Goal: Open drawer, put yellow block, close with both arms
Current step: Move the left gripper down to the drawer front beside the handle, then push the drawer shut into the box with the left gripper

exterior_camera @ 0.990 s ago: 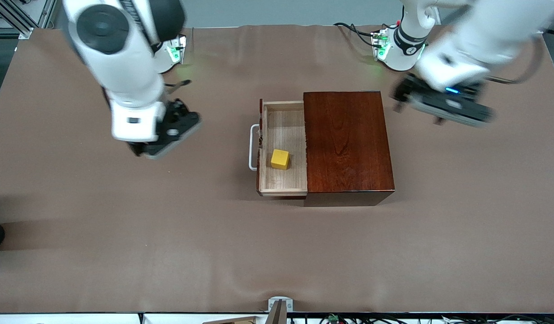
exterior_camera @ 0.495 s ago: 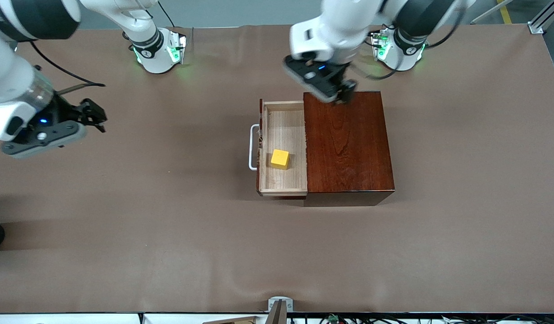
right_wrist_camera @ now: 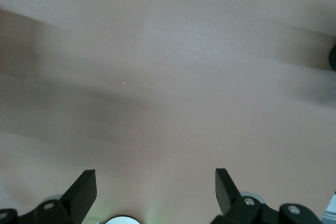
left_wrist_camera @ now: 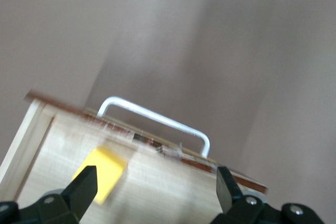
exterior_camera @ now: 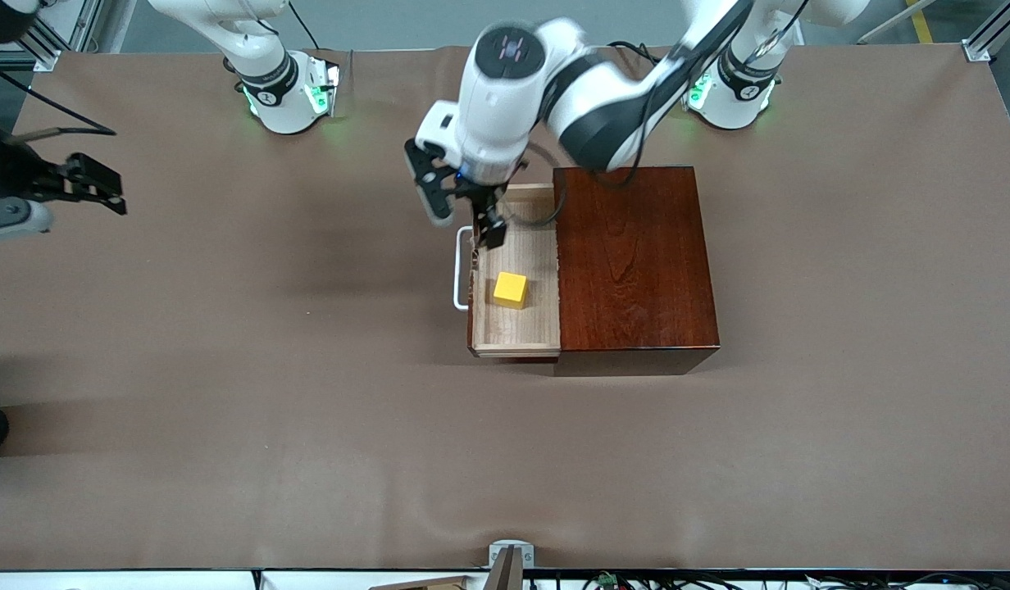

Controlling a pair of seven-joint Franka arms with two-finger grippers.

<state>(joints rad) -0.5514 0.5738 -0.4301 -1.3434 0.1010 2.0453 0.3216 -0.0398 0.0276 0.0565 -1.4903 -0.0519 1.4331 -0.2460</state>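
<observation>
We see the drawer [exterior_camera: 517, 270] pulled out of the mahogany box [exterior_camera: 634, 256] at the centre of the frame, its white handle [exterior_camera: 461, 269] facing the right arm's end of the table [exterior_camera: 308, 426]. The yellow block [exterior_camera: 511, 289] lies inside on the pale tray floor, just inside the drawer's front. The left gripper [exterior_camera: 464, 215] hangs over the drawer's upper corner, above the block, fingers spread apart and empty. At the frame's upper left edge the right gripper [exterior_camera: 95, 184] hovers over bare table, fingers apart, holding nothing.
</observation>
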